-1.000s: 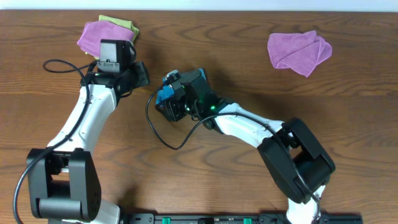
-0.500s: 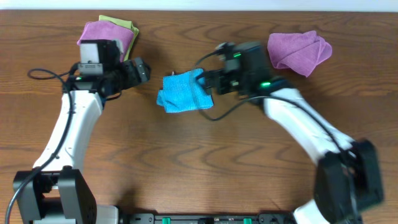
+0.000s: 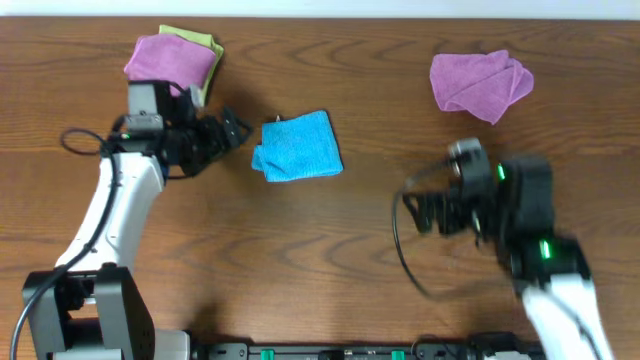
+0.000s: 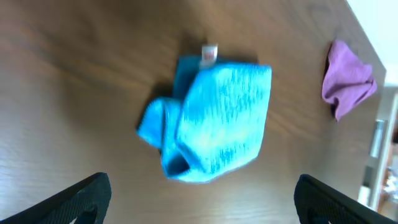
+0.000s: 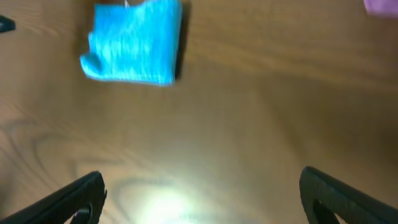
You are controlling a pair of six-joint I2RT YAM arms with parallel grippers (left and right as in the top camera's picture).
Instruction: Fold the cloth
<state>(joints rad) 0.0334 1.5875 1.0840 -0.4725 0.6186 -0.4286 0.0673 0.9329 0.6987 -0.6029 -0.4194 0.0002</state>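
Withdrawn from the cloth (image 3: 297,146), the blurred right tool (image 3: 414,212) gapes released; left tool (image 3: 236,128) likewise, fingertips cropped.

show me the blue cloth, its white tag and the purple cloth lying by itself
blue cloth (image 3: 300,147), overhead view, middle of the folded top layer.
white tag (image 4: 209,54), left wrist view, centre of the tag.
purple cloth (image 3: 480,82), overhead view, middle of the crumpled heap.

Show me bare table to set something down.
Bare wood between the cloth and the right purple cloth, and the broad front middle of the table. Crowded at top left: the stacked cloths and the left gripper.
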